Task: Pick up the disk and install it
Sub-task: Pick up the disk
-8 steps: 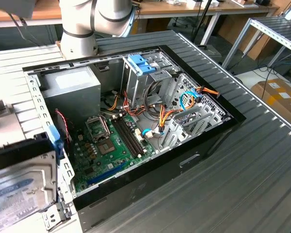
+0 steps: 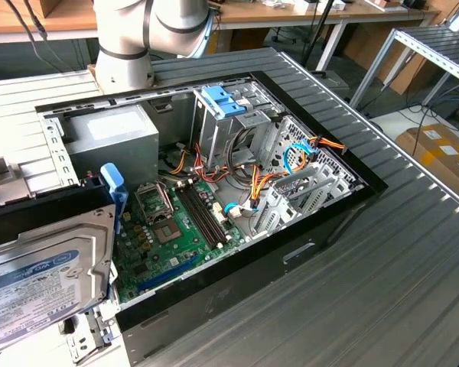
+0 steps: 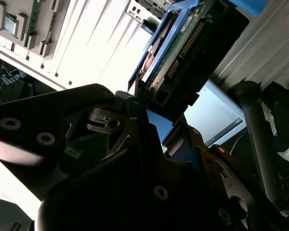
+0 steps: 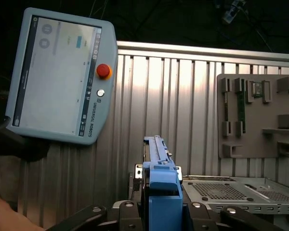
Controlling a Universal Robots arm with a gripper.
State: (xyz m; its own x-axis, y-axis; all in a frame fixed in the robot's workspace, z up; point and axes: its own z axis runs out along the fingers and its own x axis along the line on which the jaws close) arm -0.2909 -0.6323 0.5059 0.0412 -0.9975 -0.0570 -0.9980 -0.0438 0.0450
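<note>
On the ribbed metal surface (image 2: 413,267) the open computer case (image 2: 291,256) lies flat, drive cage (image 2: 214,134) toward its far wall. The disk (image 2: 42,275) sits at the exterior view's left, well apart from that cage. The gripper (image 4: 163,211) has its jaws closed on it, long axis running straight out from them.

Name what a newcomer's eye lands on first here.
The disk looms at the exterior view's lower left, beside the open computer case with its green motherboard. In the first wrist view the gripper clamps the disk's blue rail, and a grey teach pendant lies against the ribbed metal surface beyond it.
</note>
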